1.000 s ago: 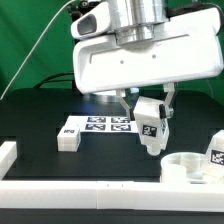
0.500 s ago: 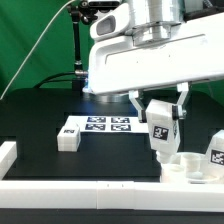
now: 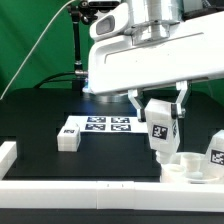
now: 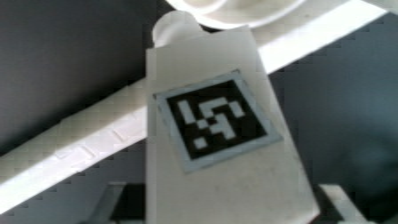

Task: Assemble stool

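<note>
Now: gripper (image 3: 158, 108) fingers pinch leg (image 3: 161, 132), lower right of frame; best hold it upright, centre over seat (image 3: 186, 166), descend slowly.

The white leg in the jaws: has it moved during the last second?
Yes. The leg has shifted to the exterior view's right, away from the fixed marker board and toward the seat.

Low exterior view; wrist close-up; shared leg (image 3: 162, 128)
</note>
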You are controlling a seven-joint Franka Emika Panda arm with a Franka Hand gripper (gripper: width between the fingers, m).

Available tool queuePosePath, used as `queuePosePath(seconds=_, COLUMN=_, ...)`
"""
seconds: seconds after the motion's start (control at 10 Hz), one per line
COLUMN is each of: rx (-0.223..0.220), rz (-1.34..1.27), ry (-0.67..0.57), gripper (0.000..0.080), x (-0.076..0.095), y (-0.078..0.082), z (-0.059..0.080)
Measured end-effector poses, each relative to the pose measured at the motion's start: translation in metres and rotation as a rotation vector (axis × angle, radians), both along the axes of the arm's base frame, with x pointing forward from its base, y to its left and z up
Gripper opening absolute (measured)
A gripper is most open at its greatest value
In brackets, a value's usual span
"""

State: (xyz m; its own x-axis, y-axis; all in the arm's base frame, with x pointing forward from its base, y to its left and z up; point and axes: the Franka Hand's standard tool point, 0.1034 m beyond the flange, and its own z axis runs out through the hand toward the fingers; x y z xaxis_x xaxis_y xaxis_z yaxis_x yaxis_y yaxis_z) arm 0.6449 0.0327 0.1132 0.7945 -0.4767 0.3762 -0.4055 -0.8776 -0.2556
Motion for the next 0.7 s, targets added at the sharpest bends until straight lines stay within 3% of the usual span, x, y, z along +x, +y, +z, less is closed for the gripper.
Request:
queuePosePath(seconds=0.2, rx=-0.047, rz=0.038, ry=-0.097, gripper=0.0330, x=0.003, y=0.011, z=0.005)
queuePosePath(seconds=0.5, rx=-0.043, rz=0.039, ry=-0.084, gripper=0.0330, x=0.002, y=0.011, z=0.002)
queuePosePath(seconds=0.7, rx=-0.050, rz=0.037, ry=-0.103, gripper=0.0330, x=-0.005, y=0.019, z=-0.001)
